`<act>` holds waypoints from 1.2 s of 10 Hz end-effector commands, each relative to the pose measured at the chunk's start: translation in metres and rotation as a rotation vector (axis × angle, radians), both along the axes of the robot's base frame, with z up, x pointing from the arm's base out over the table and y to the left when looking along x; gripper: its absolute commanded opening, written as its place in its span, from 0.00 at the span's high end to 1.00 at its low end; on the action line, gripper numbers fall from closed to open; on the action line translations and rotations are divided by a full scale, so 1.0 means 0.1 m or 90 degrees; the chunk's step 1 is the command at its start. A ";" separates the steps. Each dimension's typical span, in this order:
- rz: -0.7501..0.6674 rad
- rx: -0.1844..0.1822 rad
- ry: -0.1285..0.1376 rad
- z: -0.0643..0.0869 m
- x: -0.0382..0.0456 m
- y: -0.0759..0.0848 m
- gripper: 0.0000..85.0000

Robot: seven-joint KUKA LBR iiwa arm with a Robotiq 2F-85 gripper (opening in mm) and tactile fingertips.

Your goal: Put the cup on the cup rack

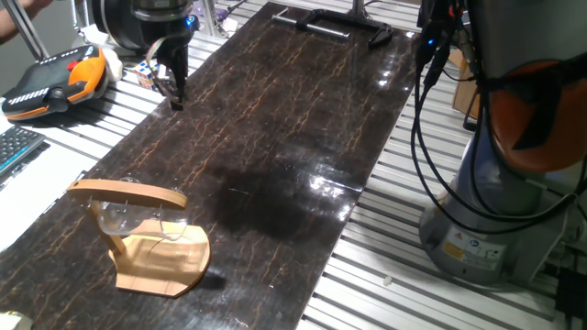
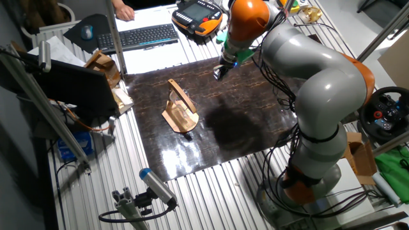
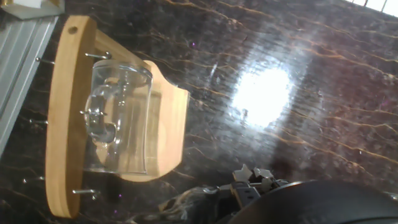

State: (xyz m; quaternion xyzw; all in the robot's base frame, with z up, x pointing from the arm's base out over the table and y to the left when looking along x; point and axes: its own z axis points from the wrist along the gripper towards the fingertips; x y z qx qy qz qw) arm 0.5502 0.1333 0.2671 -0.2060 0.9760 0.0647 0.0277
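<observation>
The clear glass cup [image 1: 128, 218] hangs by its handle from a hook under the top bar of the wooden cup rack [image 1: 170, 261], which stands at the near left of the dark marble-pattern table. In the hand view the cup [image 3: 121, 124] lies against the rack's top bar [image 3: 62, 118], above the base. The rack also shows in the other fixed view [image 2: 177, 115]. My gripper [image 1: 172, 90] is far from the rack at the table's far left edge, raised and empty; its fingers look apart. It also shows in the other fixed view [image 2: 219, 71].
An orange teach pendant [image 1: 55, 78] and a keyboard [image 1: 14, 147] lie on the left bench. A black metal frame [image 1: 339, 23] sits at the table's far end. The robot's base [image 1: 495, 211] and cables [image 1: 426, 119] stand on the right.
</observation>
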 end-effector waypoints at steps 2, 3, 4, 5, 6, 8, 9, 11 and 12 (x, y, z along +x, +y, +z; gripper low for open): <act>0.006 -0.005 0.002 0.02 -0.002 -0.06 0.99; 0.003 -0.004 0.007 0.03 0.002 -0.10 0.99; -0.005 -0.005 0.007 0.02 -0.001 -0.12 0.99; -0.008 -0.009 0.008 0.01 -0.002 -0.13 0.99; -0.014 -0.016 0.007 0.00 -0.009 -0.15 0.99; -0.030 -0.024 0.008 -0.01 -0.013 -0.18 0.99; -0.029 -0.025 0.008 -0.01 -0.009 -0.18 0.99; -0.026 -0.018 0.010 -0.02 -0.002 -0.18 0.99; -0.026 -0.017 0.010 -0.02 0.002 -0.17 0.99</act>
